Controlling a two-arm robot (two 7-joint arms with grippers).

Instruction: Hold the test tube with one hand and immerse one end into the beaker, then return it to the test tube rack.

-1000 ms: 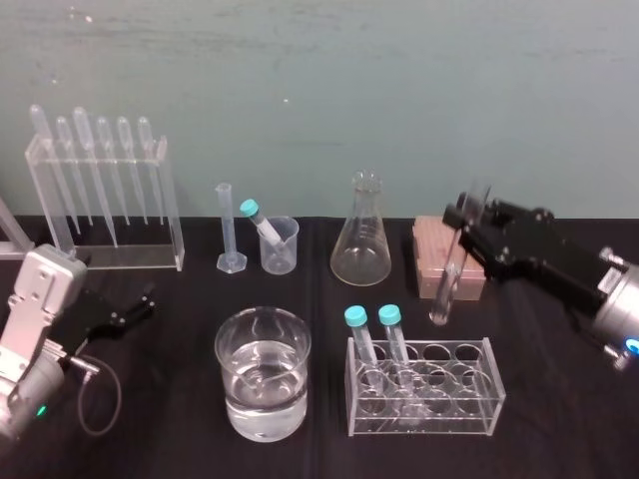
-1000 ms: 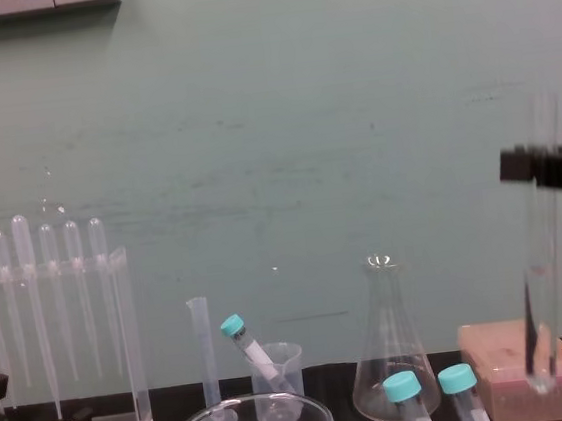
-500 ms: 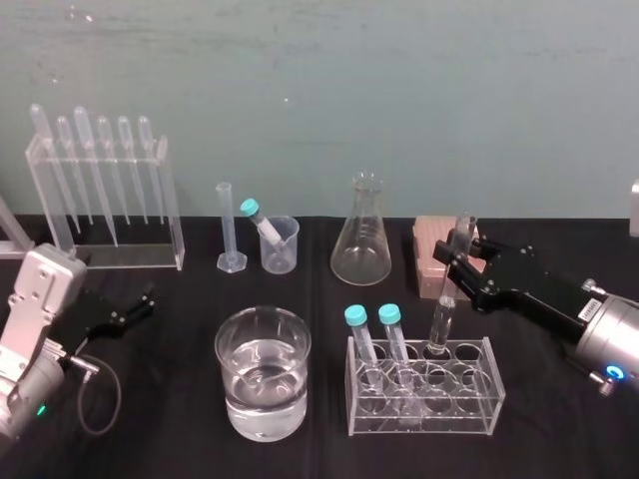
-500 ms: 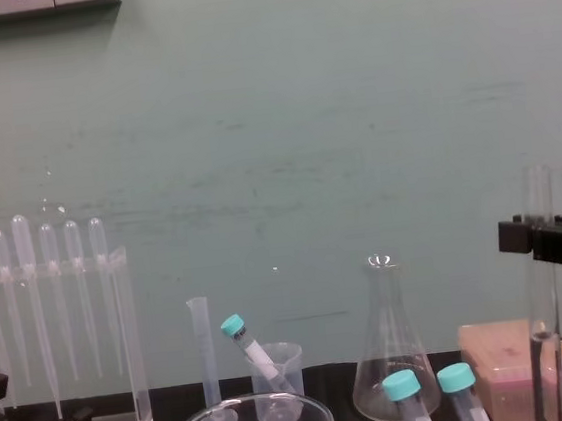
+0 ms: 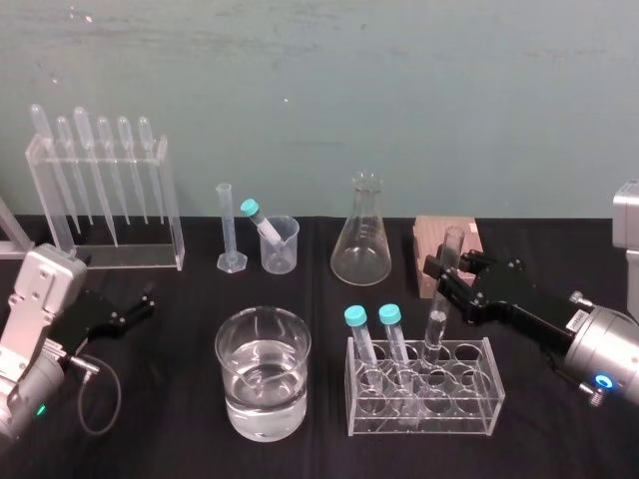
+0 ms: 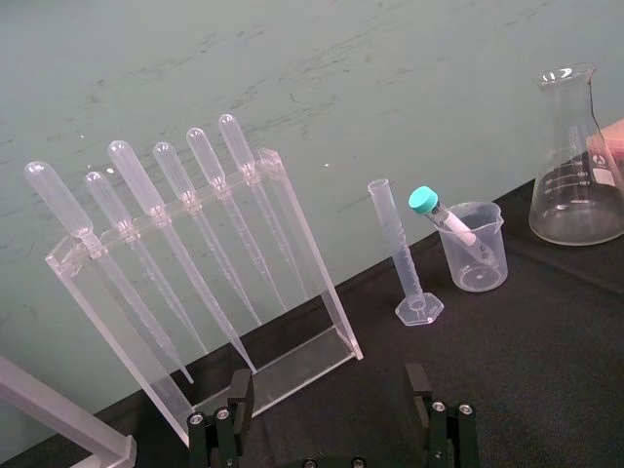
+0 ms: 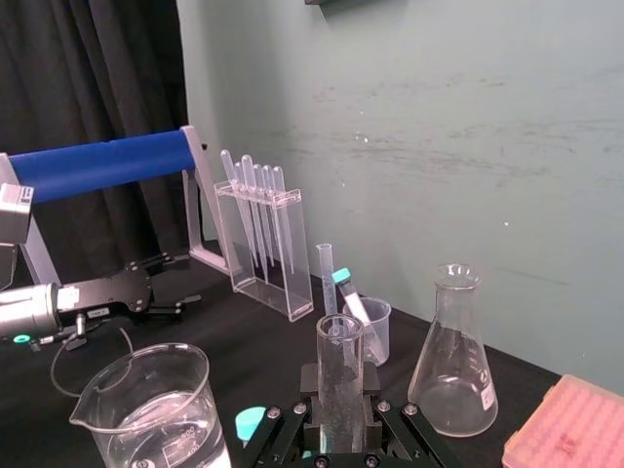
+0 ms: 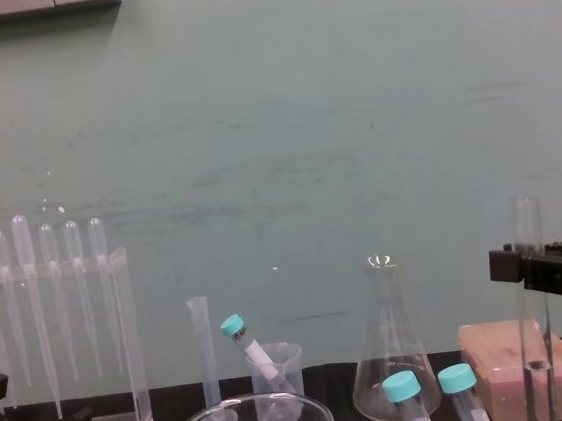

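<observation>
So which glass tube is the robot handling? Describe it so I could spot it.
Find the clear rack on the black table, just right of the beaker of water. Right of the rack's two teal-capped tubes stands the test tube, clamped by the right gripper; the left gripper lies idle far left. Unlike its neighbours it has no cap, just an open rim.

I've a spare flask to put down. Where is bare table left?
Bare table: between the beaker and the parked left hand at the table's left; right of the pink box. Crowded: the test tube rack, where the right hand holds the test tube.
</observation>
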